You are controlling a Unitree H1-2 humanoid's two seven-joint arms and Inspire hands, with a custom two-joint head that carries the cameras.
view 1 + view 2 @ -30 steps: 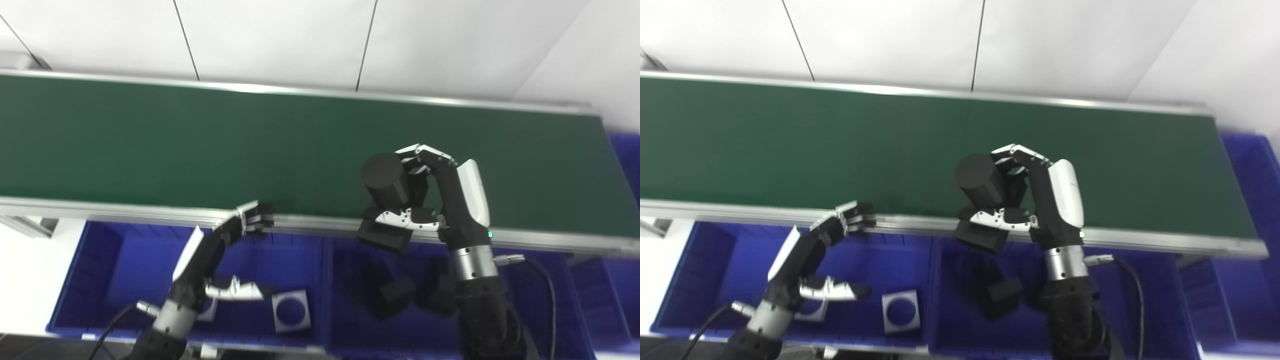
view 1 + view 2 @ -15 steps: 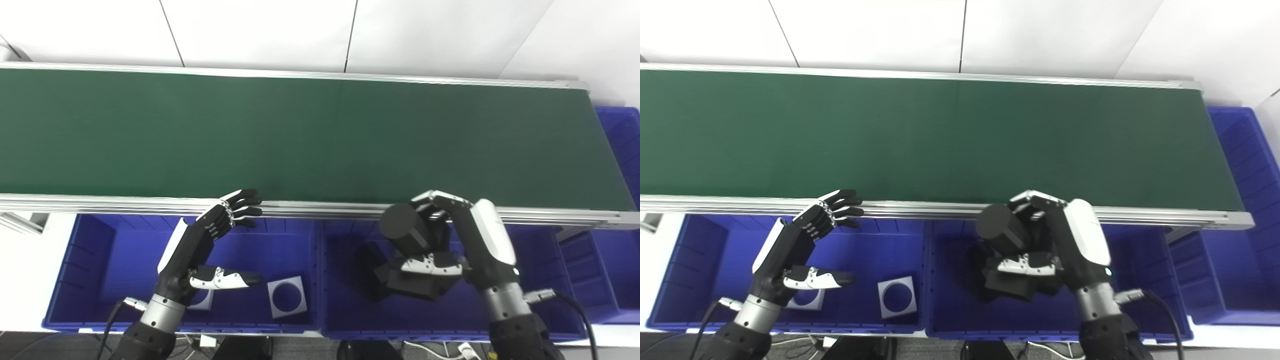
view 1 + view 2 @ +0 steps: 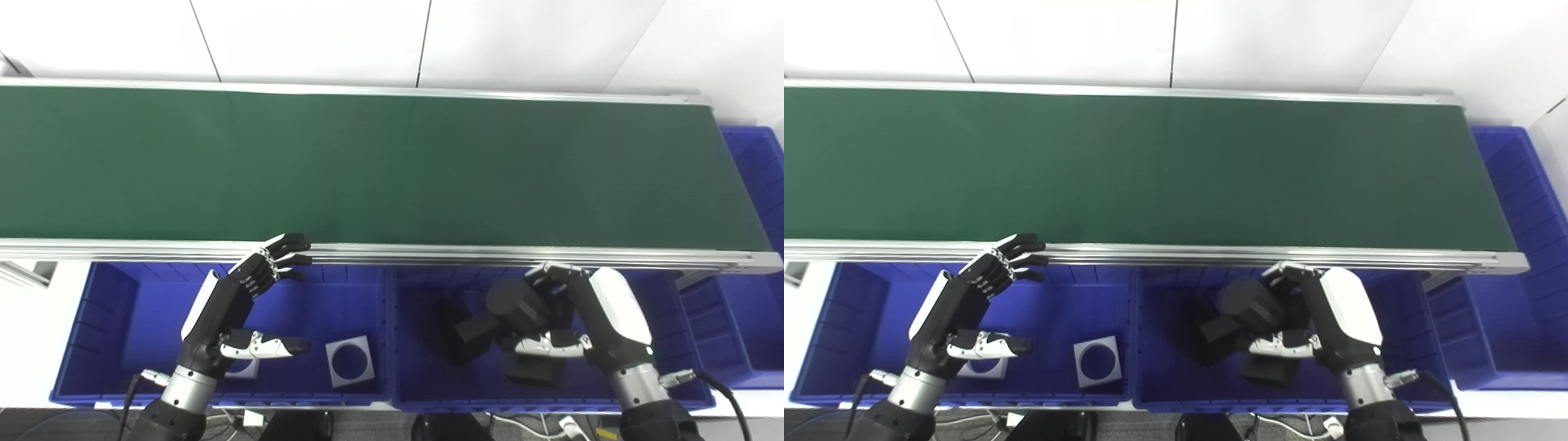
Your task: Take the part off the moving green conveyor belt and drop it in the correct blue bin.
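My right robot hand [image 3: 572, 318] is curled around the black cylindrical part [image 3: 513, 301], low inside the middle blue plastic bin [image 3: 686, 392] among other black parts [image 3: 471, 327]. I'd spread the fingers gently and lift straight up, clear of the pile. My left robot hand [image 3: 248, 294] hangs spread, holding nothing.

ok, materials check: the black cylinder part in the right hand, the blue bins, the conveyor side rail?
Black cylinder part, held by the right hand: matte, no glare, likely plastic or rubber; can't tell which. Blue bin: moulded plastic, ribbed walls, slight sheen. Conveyor side rail: bright silver with long grooves, looks like extruded aluminium.
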